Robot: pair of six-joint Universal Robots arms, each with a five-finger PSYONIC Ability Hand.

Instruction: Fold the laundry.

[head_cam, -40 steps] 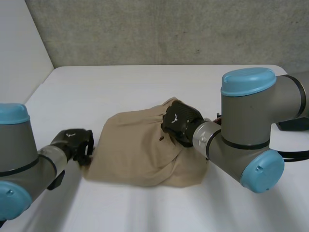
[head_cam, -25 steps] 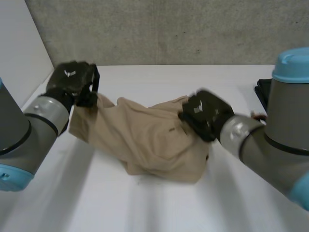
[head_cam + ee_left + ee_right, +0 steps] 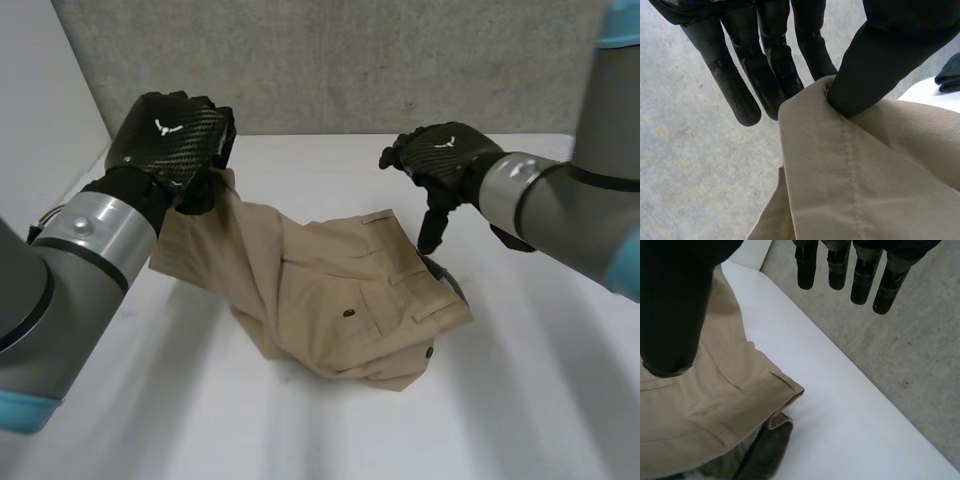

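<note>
Tan trousers (image 3: 340, 310) lie crumpled on the white table (image 3: 520, 420), dark pocket buttons (image 3: 345, 313) facing up. The left hand (image 3: 170, 145) is at the trousers' left end, raised off the table; it holds a stitched hem up, so the cloth slopes down from it to the heap. In the left wrist view the thumb (image 3: 880, 65) presses that hem (image 3: 840, 165) against the forefinger (image 3: 772, 75), a pinch grip, w/ three fingers straight beside the cloth. The right hand (image 3: 440, 155) hovers above the trousers' waistband end, w/ one digit pointing down at it. In the right wrist view its fingers (image 3: 862, 282) hang straight & spread, holding nothing, w/ its thumb (image 3: 670, 310) over the cloth; whether the thumb tip touches the trousers can't be told. Dark lining (image 3: 765, 452) shows at the waistband corner. A grey wall (image 3: 350, 60) stands beyond the trousers
</note>
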